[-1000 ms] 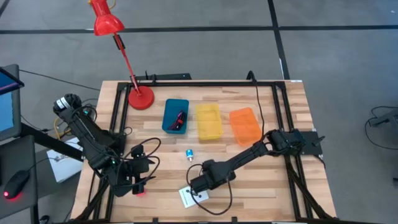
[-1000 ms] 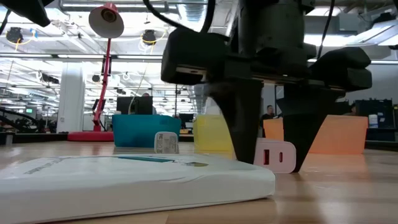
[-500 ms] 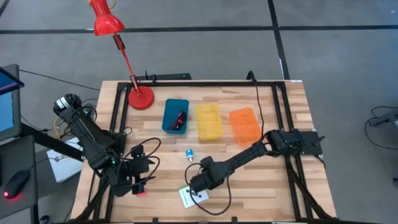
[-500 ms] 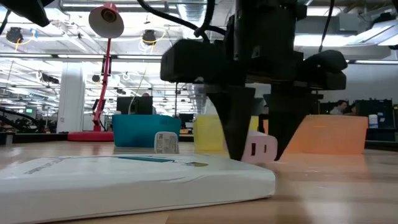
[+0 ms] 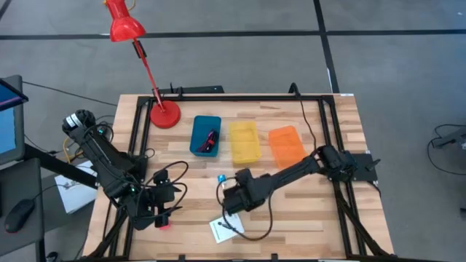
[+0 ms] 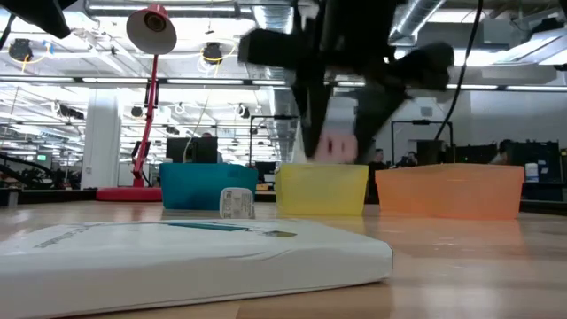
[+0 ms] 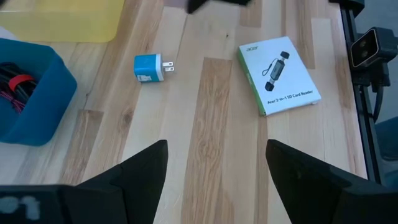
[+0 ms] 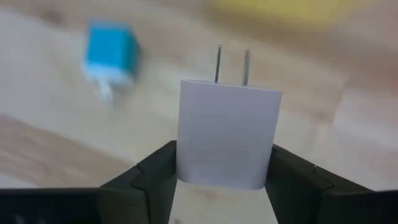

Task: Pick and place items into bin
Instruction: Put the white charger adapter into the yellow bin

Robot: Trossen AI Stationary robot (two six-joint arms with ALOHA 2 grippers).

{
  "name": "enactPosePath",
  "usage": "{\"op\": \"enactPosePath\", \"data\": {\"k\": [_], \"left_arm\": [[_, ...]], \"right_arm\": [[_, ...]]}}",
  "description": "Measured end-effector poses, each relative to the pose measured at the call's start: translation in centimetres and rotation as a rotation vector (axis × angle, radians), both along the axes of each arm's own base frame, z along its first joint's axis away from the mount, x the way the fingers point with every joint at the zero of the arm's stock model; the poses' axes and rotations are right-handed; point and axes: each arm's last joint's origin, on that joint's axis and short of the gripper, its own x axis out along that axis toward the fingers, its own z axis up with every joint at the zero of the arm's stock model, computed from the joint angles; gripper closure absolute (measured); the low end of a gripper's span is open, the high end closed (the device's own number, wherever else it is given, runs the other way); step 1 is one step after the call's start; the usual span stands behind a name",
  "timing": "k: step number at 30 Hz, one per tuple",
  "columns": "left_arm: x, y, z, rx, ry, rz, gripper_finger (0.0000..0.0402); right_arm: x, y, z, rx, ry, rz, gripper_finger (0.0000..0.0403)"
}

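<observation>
My right gripper (image 5: pixel 231 199) (image 6: pixel 340 133) is shut on a pale pink plug block (image 8: pixel 227 127) with two metal prongs, above the table's middle and near the white card box (image 5: pixel 224 228) (image 7: pixel 278 74). A light-blue plug block (image 5: pixel 221 178) (image 7: pixel 148 67) (image 8: pixel 111 53) lies on its side on the wood, just on the far side of that gripper. The blue bin (image 5: pixel 205 136) holds a dark red cord (image 7: pixel 17 87) and dark pieces. My left gripper (image 5: pixel 156 211) (image 7: pixel 214 180) waits open at the table's near left. My right gripper pinches the pink plug block between its two fingers (image 8: pixel 155 171), one on each side face (image 8: pixel 189 149). The fingers come from above, pointing down. The prongs (image 8: pixel 231 62) point away from the wrist. The block (image 6: pixel 337 146) is lifted clear of the table.
A yellow bin (image 5: pixel 244 142) and an orange bin (image 5: pixel 287 147) stand to the right of the blue one along the far half. A red lamp base (image 5: pixel 164 114) sits at the far left. A small red piece (image 5: pixel 166 224) lies by my left gripper.
My right gripper shut on the pink plug block, which had stood on the table between its open fingers. It then rose and moved toward the far edge and the bins. The block is now lifted clear of the table.
</observation>
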Motion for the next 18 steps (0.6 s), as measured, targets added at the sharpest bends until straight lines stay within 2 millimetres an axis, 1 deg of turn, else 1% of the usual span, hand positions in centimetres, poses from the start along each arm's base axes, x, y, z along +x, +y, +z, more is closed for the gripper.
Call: {"op": "enactPosePath", "data": {"k": [2, 4, 6, 10, 13, 15, 18], "left_arm": [[0.0, 0.0, 0.0, 0.0, 0.0, 0.0, 0.0139], [0.0, 0.0, 0.0, -0.001, 0.001, 0.0, 0.0139], [0.0, 0.0, 0.0, -0.001, 0.001, -0.001, 0.0139], [0.0, 0.0, 0.0, -0.001, 0.001, 0.0, 0.0139], [0.0, 0.0, 0.0, -0.001, 0.001, -0.001, 0.0139], [0.0, 0.0, 0.0, -0.001, 0.001, 0.0, 0.0139], [0.0, 0.0, 0.0, -0.001, 0.002, -0.001, 0.0139]], "right_arm": [[-0.4, -0.7, 1.6, -0.046, -0.034, -0.009, 0.0213], [-0.6, -1.7, 3.2, -0.08, -0.065, -0.019, 0.0215], [-0.8, -2.8, 4.4, -0.107, -0.074, -0.016, 0.0209], [-0.8, -5.6, 6.5, -0.152, -0.095, -0.019, 0.0197], [-0.7, -7.9, 7.3, -0.165, -0.082, -0.021, 0.0209], [-0.5, -9.3, 7.4, -0.17, -0.062, -0.026, 0.0216], [-0.3, -11.4, 7.4, -0.17, -0.037, -0.036, 0.0214]]}}
